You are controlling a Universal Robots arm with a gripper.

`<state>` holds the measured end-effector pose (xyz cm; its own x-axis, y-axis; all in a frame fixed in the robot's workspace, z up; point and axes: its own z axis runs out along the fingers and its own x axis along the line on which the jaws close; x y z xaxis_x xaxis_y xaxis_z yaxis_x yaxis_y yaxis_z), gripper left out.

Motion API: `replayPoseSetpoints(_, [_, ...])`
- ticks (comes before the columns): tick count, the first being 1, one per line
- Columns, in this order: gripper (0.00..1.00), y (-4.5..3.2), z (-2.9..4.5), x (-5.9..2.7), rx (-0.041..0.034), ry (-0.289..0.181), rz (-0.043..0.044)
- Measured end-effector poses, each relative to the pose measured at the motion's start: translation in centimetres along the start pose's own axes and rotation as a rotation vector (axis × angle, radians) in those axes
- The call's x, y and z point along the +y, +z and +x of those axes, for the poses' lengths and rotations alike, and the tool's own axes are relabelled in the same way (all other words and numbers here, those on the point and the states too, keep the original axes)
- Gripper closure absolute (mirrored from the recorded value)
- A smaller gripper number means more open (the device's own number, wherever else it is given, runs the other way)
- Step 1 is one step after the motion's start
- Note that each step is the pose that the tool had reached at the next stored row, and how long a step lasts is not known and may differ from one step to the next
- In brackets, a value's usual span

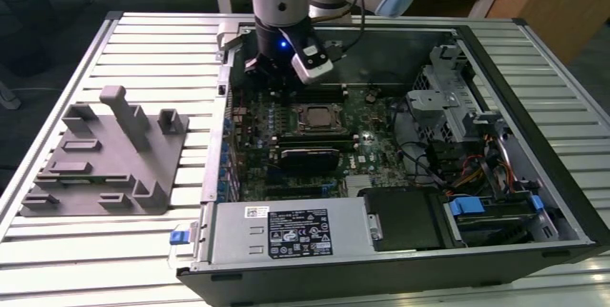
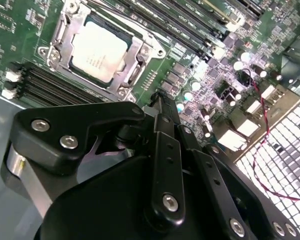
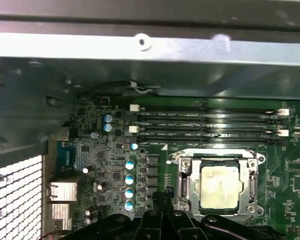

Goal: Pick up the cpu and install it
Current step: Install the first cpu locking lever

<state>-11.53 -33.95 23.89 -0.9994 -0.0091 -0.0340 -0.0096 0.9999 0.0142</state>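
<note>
The cpu (image 1: pixel 315 116) is a silver-white square chip lying flat inside the metal socket frame (image 1: pixel 294 126) on the green motherboard of the open computer case. In both wrist views the cpu (image 2: pixel 99 51) (image 3: pixel 219 186) sits seated in the frame (image 2: pixel 138 56) (image 3: pixel 186 181). My black gripper (image 1: pixel 276 87) hangs over the board toward the exterior view's left and rear of the socket, apart from the chip. Its fingers (image 2: pixel 160 102) (image 3: pixel 162 192) are drawn together with nothing between them.
Memory slots (image 3: pixel 210 122) run along the far side of the socket. A grey box with a white label (image 1: pixel 286 232) fills the case's front. A drive cage (image 1: pixel 448 100) and cables stand at the exterior view's right. A grey fixture (image 1: pixel 105 157) rests on the slatted table.
</note>
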Motion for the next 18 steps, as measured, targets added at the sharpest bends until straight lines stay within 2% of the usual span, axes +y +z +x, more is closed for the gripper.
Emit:
replayPoseSetpoints(3, [0.89, 0.00, 0.21, -0.01, -0.0002, 0.000, -0.0163])
replayPoseSetpoints(8, [0.89, -0.01, 0.43, -0.06, -0.0007, 0.002, -0.0601])
replayPoseSetpoints(14, [0.89, -0.02, 0.53, -0.13, -0.0012, 0.004, -0.1292])
replayPoseSetpoints(18, [0.89, -0.02, 0.56, -0.17, -0.0016, 0.006, -0.1723])
